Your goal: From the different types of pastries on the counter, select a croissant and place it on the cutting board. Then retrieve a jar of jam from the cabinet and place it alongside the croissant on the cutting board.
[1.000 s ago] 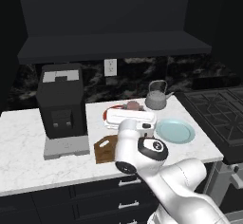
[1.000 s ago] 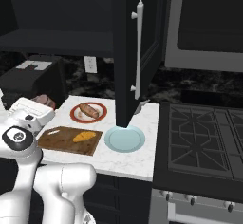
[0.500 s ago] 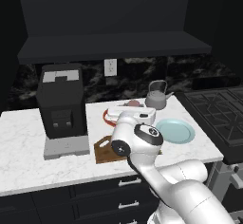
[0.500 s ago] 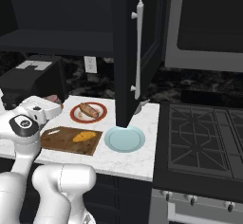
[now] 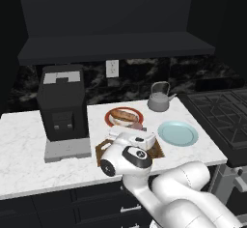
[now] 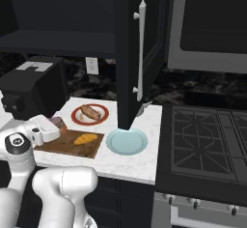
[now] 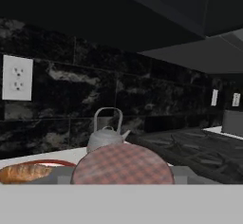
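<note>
On the white bench (image 6: 130, 166), the cutting board (image 6: 58, 147) carries the croissant (image 6: 85, 138), long axis running left to right along it. The fingers (image 7: 122, 171) are clamped on a jar with a checked lid (image 7: 122, 165), over the board's left end beside the red-rimmed plate (image 6: 90, 115).

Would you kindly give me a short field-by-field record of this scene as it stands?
croissant: lying on the cutting board
jar of jam: checked lid, apparently held in the gripper, near the board
bun: on the red-rimmed plate, behind the board
blue plate: bare, right of the board
cabinet door: open
kettle: at the back of the counter
</note>
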